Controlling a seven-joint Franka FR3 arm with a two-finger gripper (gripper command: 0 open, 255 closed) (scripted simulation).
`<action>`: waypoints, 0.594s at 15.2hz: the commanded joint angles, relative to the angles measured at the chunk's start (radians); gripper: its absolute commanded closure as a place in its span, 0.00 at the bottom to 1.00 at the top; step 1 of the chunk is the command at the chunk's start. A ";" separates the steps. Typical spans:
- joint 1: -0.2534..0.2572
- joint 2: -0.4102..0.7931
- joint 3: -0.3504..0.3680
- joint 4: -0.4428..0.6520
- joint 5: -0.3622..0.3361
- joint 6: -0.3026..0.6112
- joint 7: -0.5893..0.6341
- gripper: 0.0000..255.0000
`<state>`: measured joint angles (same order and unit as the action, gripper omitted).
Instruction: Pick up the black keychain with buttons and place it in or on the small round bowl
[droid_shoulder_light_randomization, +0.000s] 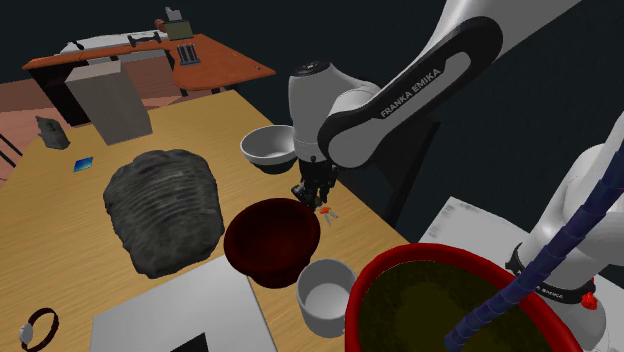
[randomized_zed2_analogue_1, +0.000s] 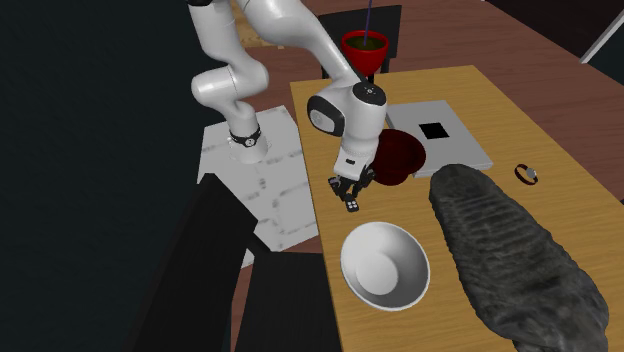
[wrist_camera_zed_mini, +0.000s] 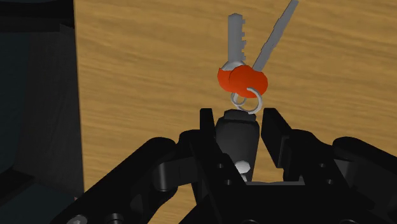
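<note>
Wrist view, from the left: the worktop (wrist_camera_zed_mini: 146, 76) ends beside a dark area, then the fingers (wrist_camera_zed_mini: 208, 130) clench the black keychain (wrist_camera_zed_mini: 238, 137), its orange-capped keys (wrist_camera_zed_mini: 242, 79) lying on the wood. Clear of that edge, a slipping fob would likely stay on the worktop. Shoulder view adds the pale bowl (droid_shoulder_light_randomization: 266, 148), probably the target, then a dark red bowl (droid_shoulder_light_randomization: 272, 238) and a white cup (droid_shoulder_light_randomization: 325, 293) rightward.

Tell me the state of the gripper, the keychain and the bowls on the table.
Keychain: clasped by its black fob, keys splayed out ahead.
Gripper: jaws shut on the keychain.
Wide white bowl: upright, empty.
Dark red bowl: upright, empty.
Small white bowl: upright, empty.
</note>
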<state>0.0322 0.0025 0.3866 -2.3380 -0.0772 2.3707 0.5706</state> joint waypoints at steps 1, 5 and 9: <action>0.000 0.000 0.000 0.000 0.000 0.000 0.000 1.00; 0.000 -0.019 0.000 0.010 0.012 -0.027 -0.010 1.00; 0.001 -0.054 -0.001 0.031 0.033 -0.080 -0.027 1.00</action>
<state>0.0324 -0.0429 0.3857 -2.3126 -0.0495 2.3046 0.5480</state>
